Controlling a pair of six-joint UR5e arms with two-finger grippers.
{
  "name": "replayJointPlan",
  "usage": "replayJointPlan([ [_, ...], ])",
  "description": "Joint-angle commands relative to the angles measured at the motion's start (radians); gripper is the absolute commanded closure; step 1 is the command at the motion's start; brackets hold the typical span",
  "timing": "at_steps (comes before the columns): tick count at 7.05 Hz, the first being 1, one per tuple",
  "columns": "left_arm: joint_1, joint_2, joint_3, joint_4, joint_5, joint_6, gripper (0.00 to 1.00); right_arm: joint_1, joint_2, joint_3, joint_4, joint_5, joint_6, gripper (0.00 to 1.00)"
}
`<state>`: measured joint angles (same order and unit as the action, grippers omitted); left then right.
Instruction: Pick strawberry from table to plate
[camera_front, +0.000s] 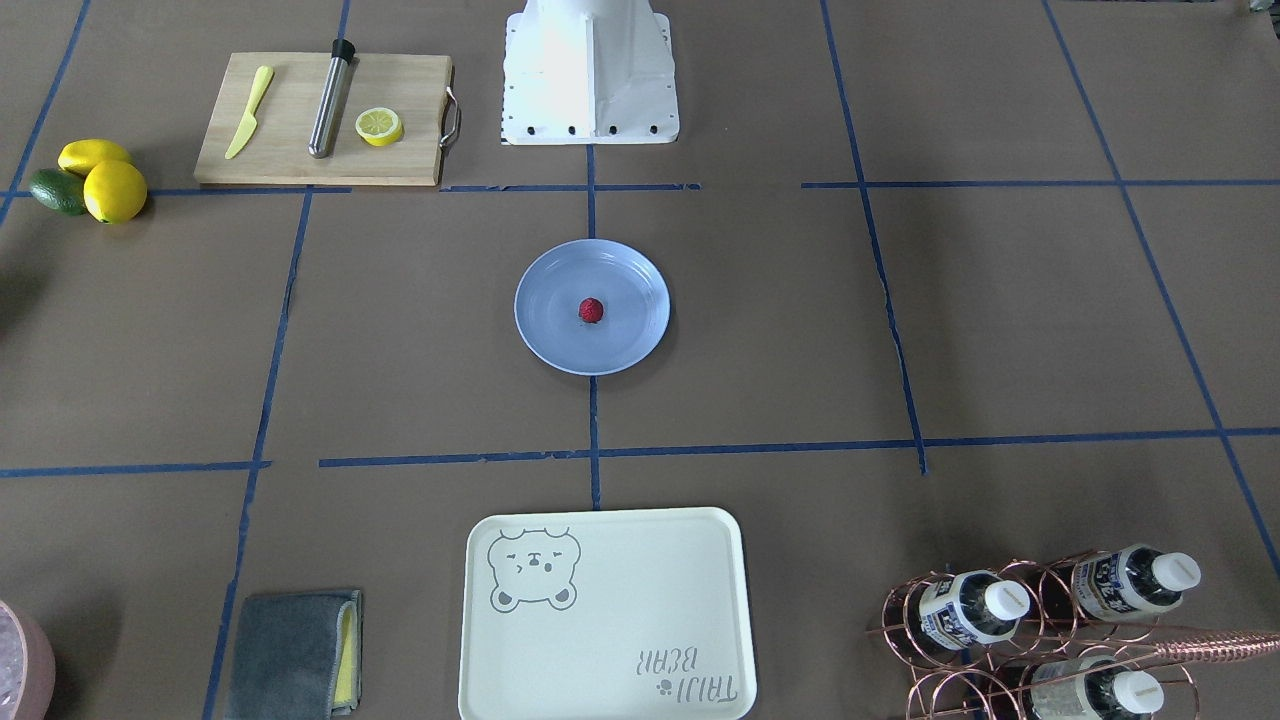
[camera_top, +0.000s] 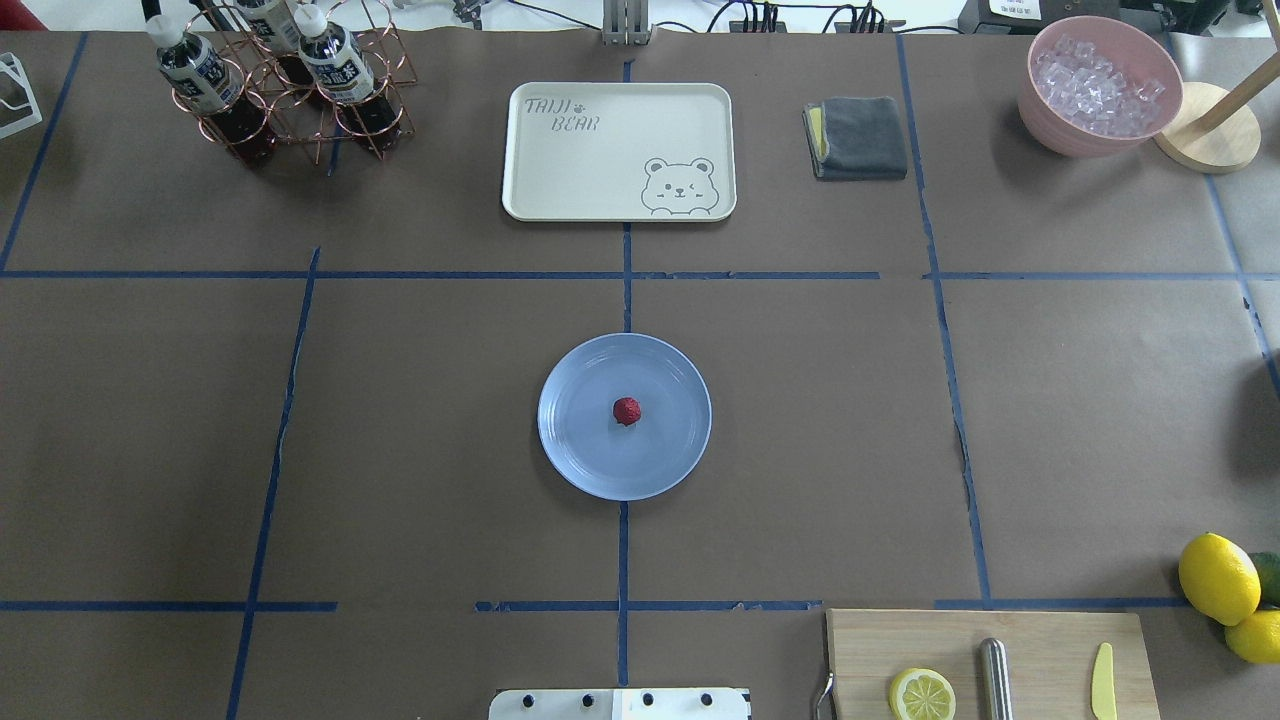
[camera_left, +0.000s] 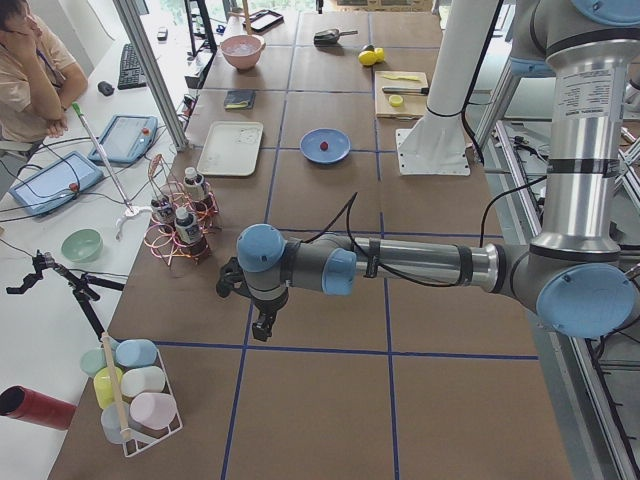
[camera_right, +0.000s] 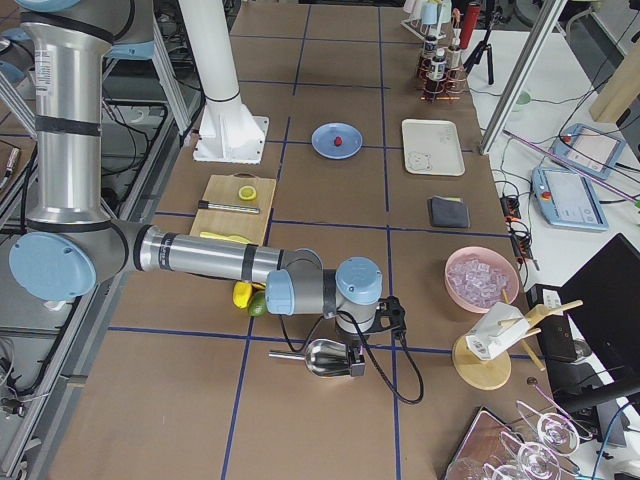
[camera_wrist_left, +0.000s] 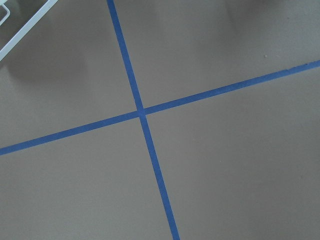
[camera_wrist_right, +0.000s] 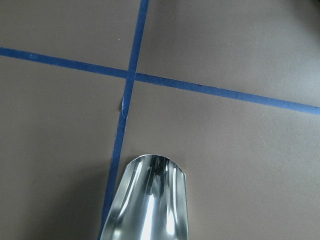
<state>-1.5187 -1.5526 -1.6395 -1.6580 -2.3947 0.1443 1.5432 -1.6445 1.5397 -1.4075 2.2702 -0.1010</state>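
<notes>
The small dark-red strawberry lies in the middle of the round light-blue plate at the centre of the brown-paper table. No gripper is near it. My left gripper hangs over the table's far left end, past the bottle rack; it is open. My right gripper is low at the table's right end beside a shiny metal scoop; it is open too. Neither wrist view shows fingers.
A cream bear tray, grey cloth, pink bowl of ice and bottle rack line the far side. A cutting board with a lemon half, and lemons, are on the right. A person sits beyond the far side.
</notes>
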Motion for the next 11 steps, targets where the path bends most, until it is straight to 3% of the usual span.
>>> replayJointPlan([
  [1,0.000,0.006,-0.006,0.001,0.000,0.001,0.00,0.000,0.003,-0.001,-0.005,0.047,0.020,0.00],
  [11,-0.001,0.000,-0.025,0.001,0.000,0.005,0.00,-0.023,0.006,0.004,0.012,0.065,0.043,0.00],
])
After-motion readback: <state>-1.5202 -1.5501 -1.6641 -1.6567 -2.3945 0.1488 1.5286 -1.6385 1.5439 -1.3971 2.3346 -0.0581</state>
